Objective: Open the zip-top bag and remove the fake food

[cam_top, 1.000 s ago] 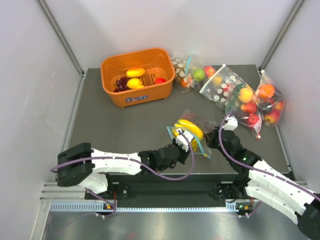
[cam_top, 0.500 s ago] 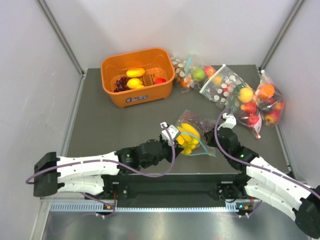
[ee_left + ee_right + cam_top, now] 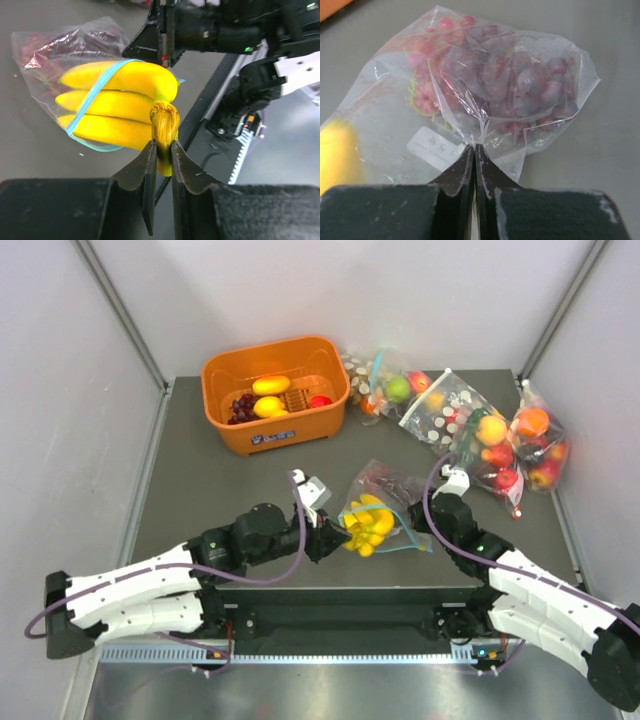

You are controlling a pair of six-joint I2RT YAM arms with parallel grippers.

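Note:
The zip-top bag (image 3: 395, 488) lies on the grey table's near middle, its teal zip strip (image 3: 95, 95) looped across the bananas. My left gripper (image 3: 162, 146) is shut on the stem of the yellow banana bunch (image 3: 115, 102), which sticks out of the bag's mouth (image 3: 366, 523). The dark grapes (image 3: 520, 75) are still inside the bag, toward its far end. My right gripper (image 3: 474, 146) is shut on a pinched fold of the bag's clear plastic, next to the white label (image 3: 432, 147). In the top view the right gripper (image 3: 420, 517) sits at the bag's right side.
An orange basket (image 3: 275, 435) with a few fruits stands at the back left. Several bags of round fruit (image 3: 445, 410) (image 3: 530, 450) lie at the back right. The black front rail (image 3: 340, 605) runs just below the bananas.
My left arm has drawn back to the left with the bananas, pulling them farther out of the bag's mouth. The right gripper has kept its pinch on the bag.

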